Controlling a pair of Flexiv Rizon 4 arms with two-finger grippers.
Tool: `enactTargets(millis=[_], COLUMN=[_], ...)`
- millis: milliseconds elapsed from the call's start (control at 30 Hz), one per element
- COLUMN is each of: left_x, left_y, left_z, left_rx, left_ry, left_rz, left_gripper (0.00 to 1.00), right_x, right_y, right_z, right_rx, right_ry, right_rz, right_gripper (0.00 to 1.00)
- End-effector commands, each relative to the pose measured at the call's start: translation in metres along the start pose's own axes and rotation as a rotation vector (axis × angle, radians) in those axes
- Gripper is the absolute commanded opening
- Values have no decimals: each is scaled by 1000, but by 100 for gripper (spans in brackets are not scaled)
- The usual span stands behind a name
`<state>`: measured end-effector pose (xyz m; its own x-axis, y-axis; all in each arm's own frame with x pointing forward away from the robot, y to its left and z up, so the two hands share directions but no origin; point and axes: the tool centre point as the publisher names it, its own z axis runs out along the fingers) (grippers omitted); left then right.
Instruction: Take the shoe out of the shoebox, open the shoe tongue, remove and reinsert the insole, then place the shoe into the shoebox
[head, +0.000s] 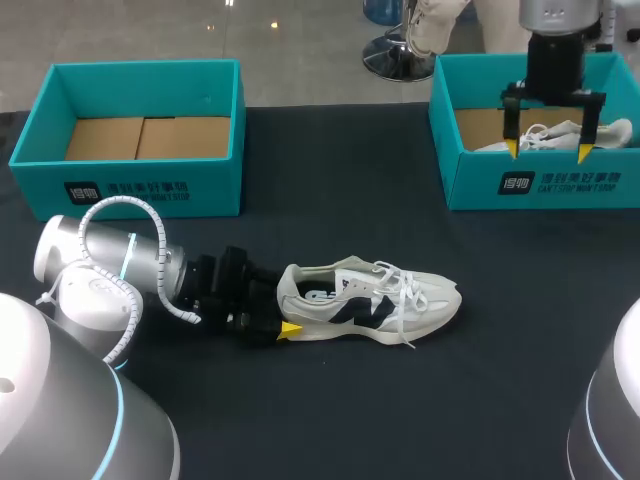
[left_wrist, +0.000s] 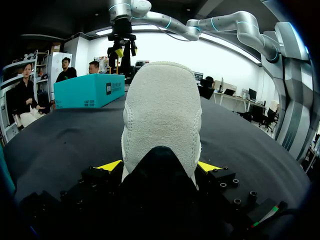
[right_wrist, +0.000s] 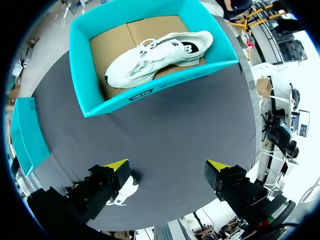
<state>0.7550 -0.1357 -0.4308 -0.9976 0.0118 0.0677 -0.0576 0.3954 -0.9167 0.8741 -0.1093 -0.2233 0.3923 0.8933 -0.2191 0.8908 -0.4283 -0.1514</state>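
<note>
Lying on its sole, the white and cream mesh sneaker (head: 370, 300) with a dark side mark and white laces has its heel between the fingers of the left pincer (left_wrist: 160, 166). Its toe points straight ahead of that pincer. From the left wrist, the suede heel fills the space between the two yellow tips and each tip presses against one side, so this pincer is clenched on the sneaker. The laces hang loose over the tongue, and a dark insole with pale print shows in the opening just ahead of the fingers. Sneaker and pincer both sit low on the black cloth-covered table (head: 330, 170).

Well ahead of the left pincer and off to one side stands a teal cardboard shoebox (head: 540, 185) with its top open. The right pincer (head: 548, 152) hangs above its near wall, released, with the fingers spread wide and nothing between them. Ahead of and below the right pincer, a second white sneaker (right_wrist: 157, 57) lies on its sole on the box's brown cardboard floor.

Another teal open shoebox (head: 140, 185) stands well apart, off to the side of the left pincer, showing its brown cardboard floor.
</note>
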Motion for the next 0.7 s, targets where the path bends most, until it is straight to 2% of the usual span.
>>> enactTargets(millis=[33, 133, 700], left_x=[0, 0, 0], left_y=[1, 1, 1], left_z=[2, 2, 2], left_rx=[-2, -2, -2], left_ry=[1, 1, 1], left_rz=[-1, -1, -1], left_gripper=[0, 0, 0], right_x=[7, 13, 13], right_y=[-19, -23, -23], right_z=[8, 11, 11], right_rx=[-62, -15, -15], right_ry=[12, -13, -13], right_rz=[-16, -3, -3], right_gripper=[100, 100, 100])
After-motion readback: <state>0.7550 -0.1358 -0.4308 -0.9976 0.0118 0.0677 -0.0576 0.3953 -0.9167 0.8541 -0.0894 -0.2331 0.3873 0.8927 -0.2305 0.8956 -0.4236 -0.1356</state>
